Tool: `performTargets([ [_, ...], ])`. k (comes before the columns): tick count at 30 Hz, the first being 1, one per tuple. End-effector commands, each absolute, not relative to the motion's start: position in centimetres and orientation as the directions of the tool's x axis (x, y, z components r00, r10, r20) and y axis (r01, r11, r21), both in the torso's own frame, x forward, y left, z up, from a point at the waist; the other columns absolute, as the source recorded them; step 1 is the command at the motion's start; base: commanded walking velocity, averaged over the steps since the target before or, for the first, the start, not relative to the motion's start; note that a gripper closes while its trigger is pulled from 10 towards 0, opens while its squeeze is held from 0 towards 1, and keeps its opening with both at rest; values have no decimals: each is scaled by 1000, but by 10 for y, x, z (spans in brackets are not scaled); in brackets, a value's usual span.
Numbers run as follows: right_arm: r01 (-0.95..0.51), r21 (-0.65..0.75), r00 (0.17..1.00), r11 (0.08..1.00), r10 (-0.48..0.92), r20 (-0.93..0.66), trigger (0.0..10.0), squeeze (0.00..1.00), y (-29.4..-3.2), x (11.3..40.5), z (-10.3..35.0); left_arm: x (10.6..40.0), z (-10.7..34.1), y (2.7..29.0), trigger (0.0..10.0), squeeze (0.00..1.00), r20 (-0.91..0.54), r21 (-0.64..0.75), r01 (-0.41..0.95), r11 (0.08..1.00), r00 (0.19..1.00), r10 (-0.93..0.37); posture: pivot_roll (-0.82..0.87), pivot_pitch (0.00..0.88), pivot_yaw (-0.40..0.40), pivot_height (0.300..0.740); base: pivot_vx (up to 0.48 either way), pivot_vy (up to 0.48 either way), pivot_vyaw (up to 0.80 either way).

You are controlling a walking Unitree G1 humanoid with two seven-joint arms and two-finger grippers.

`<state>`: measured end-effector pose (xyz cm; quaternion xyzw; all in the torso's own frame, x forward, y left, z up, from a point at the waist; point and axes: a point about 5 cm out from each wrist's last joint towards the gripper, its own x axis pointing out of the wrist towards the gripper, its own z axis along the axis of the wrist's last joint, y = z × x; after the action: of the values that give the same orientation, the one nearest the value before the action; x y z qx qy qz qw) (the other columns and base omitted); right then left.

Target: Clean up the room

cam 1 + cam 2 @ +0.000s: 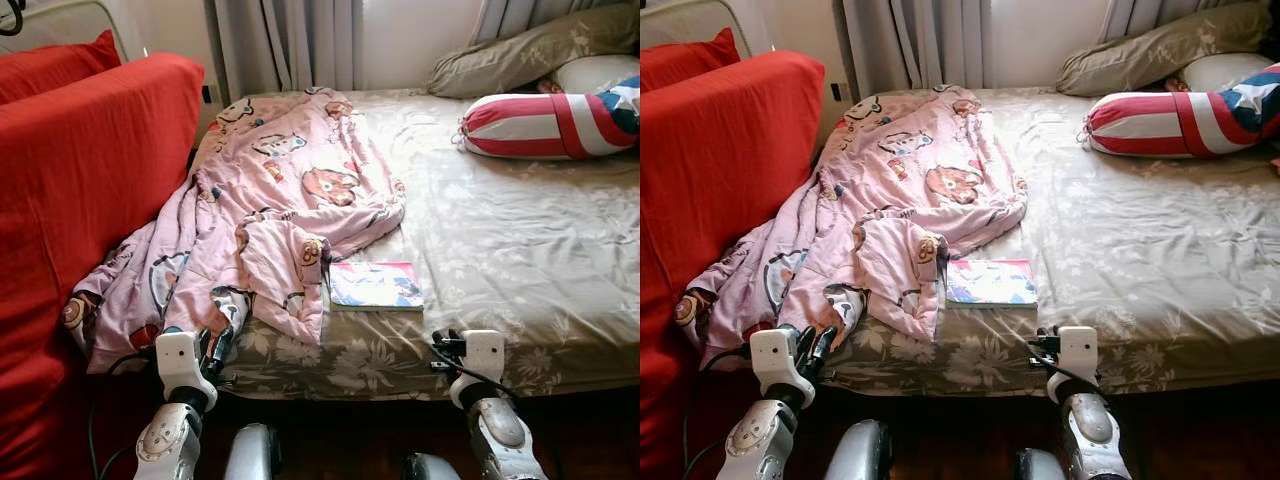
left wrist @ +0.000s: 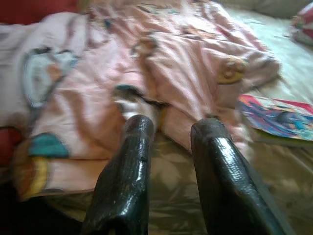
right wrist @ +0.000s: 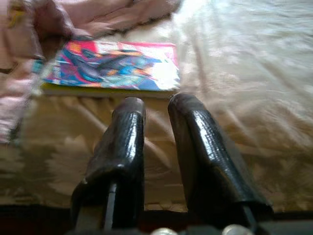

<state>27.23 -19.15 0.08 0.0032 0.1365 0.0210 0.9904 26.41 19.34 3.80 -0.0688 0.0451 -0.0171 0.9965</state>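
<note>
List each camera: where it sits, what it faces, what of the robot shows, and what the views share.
Left eye view: head, looking down at the bed; both arms show.
Right eye view: same scene, beside it.
Left wrist view: along the left gripper, open, toward the pink blanket.
Right wrist view: along the right gripper, toward the book.
All share blanket and book.

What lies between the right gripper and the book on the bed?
Only bare floral sheet, seen in the right wrist view, between the right gripper and the book.

bed (image 1: 520, 250), pink blanket (image 1: 290, 190); book (image 1: 375, 285), pillows (image 1: 550, 125)
</note>
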Motion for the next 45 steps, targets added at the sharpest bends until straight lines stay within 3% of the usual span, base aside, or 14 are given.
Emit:
performTargets([
  [1,-68,17,966,998,70,-249,10000,0,-184,276,4,264,40,199,10000,0,-91,-125,21,992,995,-33,24,0,32,606,300,0,544],
  [26,-96,15,959,995,96,-265,10000,0,-181,277,2,265,41,196,10000,0,-87,-116,45,992,995,-56,24,0,34,606,317,0,22],
  [38,-84,49,966,995,94,-240,10000,0,-178,279,6,266,42,195,10000,0,-83,-116,52,992,995,-61,22,0,36,606,330,0,347],
  [45,-82,65,965,995,95,-245,10000,0,-177,286,10,267,44,192,10000,0,-70,-121,63,991,995,-72,26,0,39,606,0,0,0],
])
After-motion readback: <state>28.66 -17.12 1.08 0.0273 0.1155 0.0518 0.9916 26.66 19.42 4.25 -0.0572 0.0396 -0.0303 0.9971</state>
